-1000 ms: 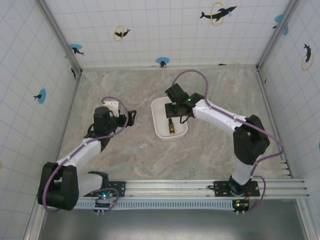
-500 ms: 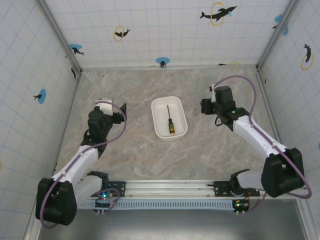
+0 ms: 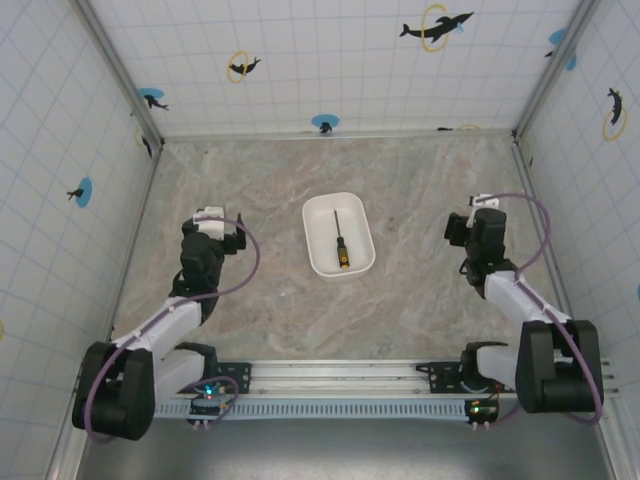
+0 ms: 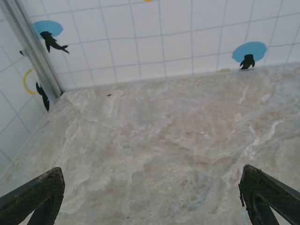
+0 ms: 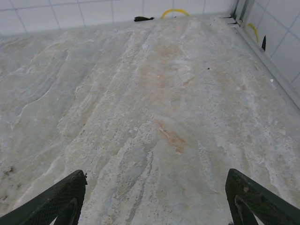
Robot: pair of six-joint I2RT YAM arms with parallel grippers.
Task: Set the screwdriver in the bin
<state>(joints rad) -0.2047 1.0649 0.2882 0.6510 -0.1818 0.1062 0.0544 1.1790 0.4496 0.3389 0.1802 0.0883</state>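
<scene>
The white bin sits mid-table in the top view. Inside it lies the screwdriver, its thin dark shaft pointing away and its orange-and-black handle toward the near rim. My left gripper is pulled back to the left of the bin, open and holding nothing. Off to the right of the bin, my right gripper is also open and holds nothing. In the left wrist view the dark fingertips stand wide apart over bare marble. The right wrist view likewise has its fingertips spread wide over bare table.
Tiled walls with dolphin stickers close in the marble table on three sides. A metal rail with the arm bases runs along the near edge. Open floor lies around the bin on every side.
The right arm has drawn back from over the bin to the right side, leaving the screwdriver lying in the bin. The left arm has shifted slightly to the left.
</scene>
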